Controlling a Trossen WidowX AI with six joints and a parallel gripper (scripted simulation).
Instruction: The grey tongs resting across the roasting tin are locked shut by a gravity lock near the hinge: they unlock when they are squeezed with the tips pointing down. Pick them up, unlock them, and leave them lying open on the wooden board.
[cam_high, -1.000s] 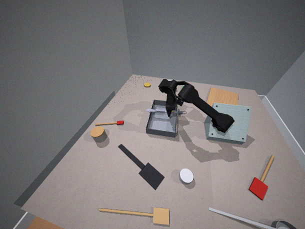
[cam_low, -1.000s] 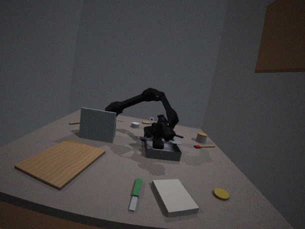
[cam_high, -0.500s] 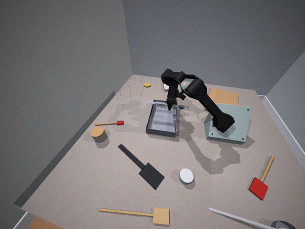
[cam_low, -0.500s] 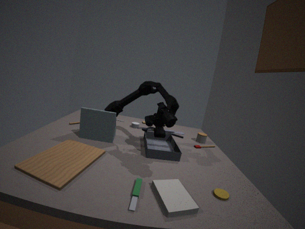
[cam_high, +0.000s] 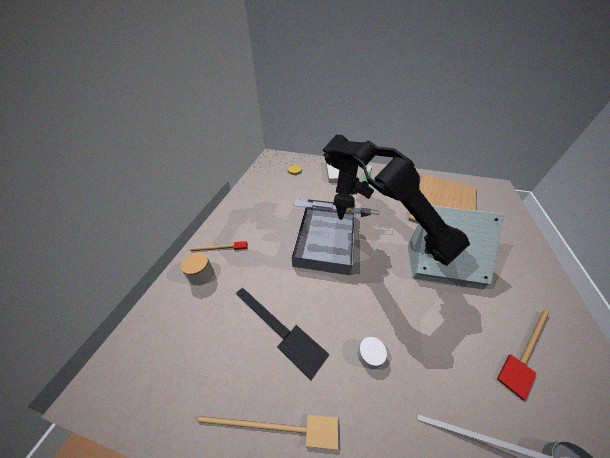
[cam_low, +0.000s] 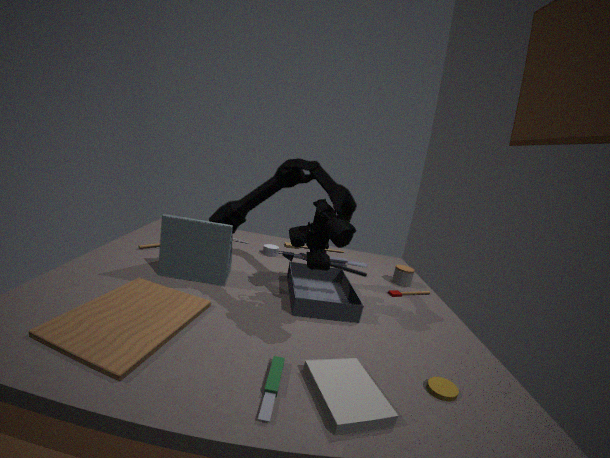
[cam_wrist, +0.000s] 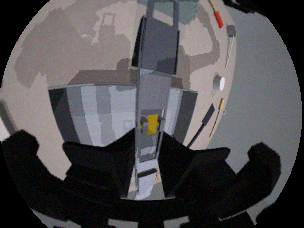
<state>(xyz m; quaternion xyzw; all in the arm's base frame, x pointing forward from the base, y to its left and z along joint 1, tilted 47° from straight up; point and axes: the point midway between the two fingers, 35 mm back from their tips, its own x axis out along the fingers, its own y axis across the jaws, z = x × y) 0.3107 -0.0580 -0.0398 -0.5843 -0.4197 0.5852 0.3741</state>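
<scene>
Fingers clenched on the tongs above the tin

We have the black gripper (cam_high: 342, 212) (cam_low: 318, 265) (cam_wrist: 147, 129) shut on the slender grey metal tongs (cam_high: 320, 205) (cam_low: 349, 263) (cam_wrist: 154, 90), which hang above the dark-walled roasting tin (cam_high: 322, 265) (cam_low: 327, 310) (cam_wrist: 57, 107), apparently clear of its rim. We take them by the body, between their ends, probably so that one pinch can both carry and squeeze them.

Their long axis lies nearly level, crosswise over the tin. The end with the dark block points towards the pale green block (cam_high: 470, 225) (cam_low: 195, 250) (cam_wrist: 187, 12); the pale end points to the side with the small red-headed brush (cam_high: 240, 245) (cam_low: 395, 293). We cannot tell for certain which end carries the tips.

Held level, they seem wrongly posed for unlocking. We judge that the next move is to tilt the tips down and squeeze there; a grip off their balance point could let them swing. The flat brown wooden board (cam_high: 450, 192) (cam_low: 125, 320), beyond the green block from our base, offers the resting place, well apart from the tin.
</scene>
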